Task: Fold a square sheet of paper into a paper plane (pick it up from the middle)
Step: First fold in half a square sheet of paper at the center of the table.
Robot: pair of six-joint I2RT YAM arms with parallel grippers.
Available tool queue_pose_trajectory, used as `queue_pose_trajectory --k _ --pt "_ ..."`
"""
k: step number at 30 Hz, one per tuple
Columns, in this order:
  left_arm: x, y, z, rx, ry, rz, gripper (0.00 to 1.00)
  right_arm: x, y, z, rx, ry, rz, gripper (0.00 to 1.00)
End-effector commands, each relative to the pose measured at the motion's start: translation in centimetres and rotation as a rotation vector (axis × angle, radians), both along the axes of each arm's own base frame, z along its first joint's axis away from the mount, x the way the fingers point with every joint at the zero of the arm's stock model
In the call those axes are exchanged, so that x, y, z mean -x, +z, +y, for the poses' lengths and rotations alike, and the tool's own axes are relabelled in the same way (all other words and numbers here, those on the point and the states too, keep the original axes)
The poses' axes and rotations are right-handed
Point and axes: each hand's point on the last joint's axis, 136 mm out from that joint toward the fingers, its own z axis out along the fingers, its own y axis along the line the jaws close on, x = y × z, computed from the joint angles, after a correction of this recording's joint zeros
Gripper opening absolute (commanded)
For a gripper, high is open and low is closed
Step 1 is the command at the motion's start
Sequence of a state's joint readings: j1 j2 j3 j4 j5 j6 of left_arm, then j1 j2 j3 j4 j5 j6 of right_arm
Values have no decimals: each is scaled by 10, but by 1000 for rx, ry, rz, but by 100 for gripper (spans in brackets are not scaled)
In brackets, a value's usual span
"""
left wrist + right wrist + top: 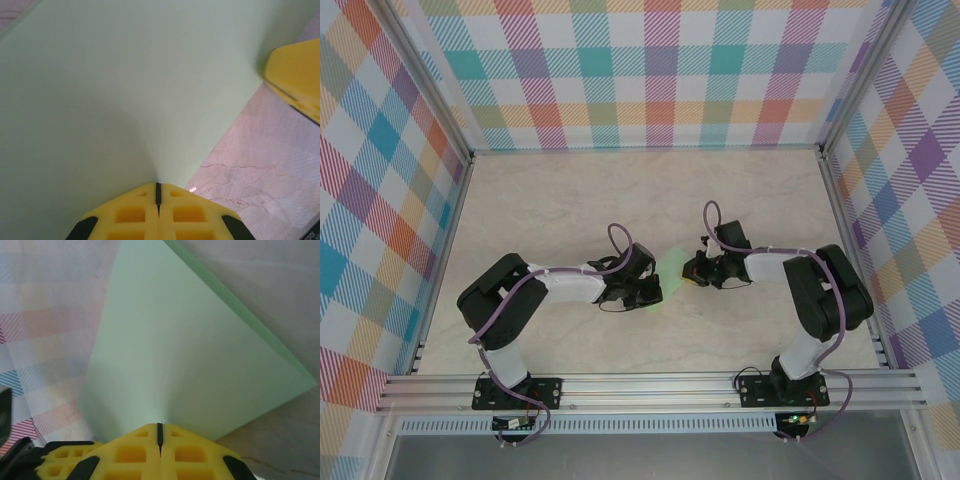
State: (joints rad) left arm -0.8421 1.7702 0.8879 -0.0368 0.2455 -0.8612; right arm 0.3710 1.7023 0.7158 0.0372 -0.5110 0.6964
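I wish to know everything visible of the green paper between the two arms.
The sheet of paper is thin, pale mint green and matte. It seems lifted off the marbled table, between the two arms. The left pincer is shut on one edge, the right pincer on another. It bends softly near each grip; one edge looks doubled, as if folded.

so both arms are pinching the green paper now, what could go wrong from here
1. The left jaws and the right jaws are both shut on the thin pale mint-green square sheet of paper from opposite sides. If the arms pull apart, it could tear or slip free.
2. The left jaws bite only its edge, and the sheet bows toward them. A stray crease could set there and spoil the fold.
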Motion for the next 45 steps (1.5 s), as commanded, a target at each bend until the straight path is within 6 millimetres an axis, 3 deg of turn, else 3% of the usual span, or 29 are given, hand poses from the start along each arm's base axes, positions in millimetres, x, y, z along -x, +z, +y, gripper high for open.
queue_pose_trajectory --k 1,10,21,28,35,45 --pt "33 -34 34 -174 -35 125 0 -3 -5 4 -4 3 22 0" --pt "-5 30 -28 74 -156 -57 0 8 -23 -14 111 -20 72 0" --pt "-28 12 -45 74 -199 -72 0 13 -30 -18 137 -21 99 0" --pt "-24 -9 -28 3 -190 -66 0 14 -33 -21 158 -25 109 0" --pt "4 -34 1 -22 -179 -19 0 18 -44 -30 220 -41 164 0" --pt "40 -50 28 5 -178 40 0 21 -55 -39 295 -50 225 0"
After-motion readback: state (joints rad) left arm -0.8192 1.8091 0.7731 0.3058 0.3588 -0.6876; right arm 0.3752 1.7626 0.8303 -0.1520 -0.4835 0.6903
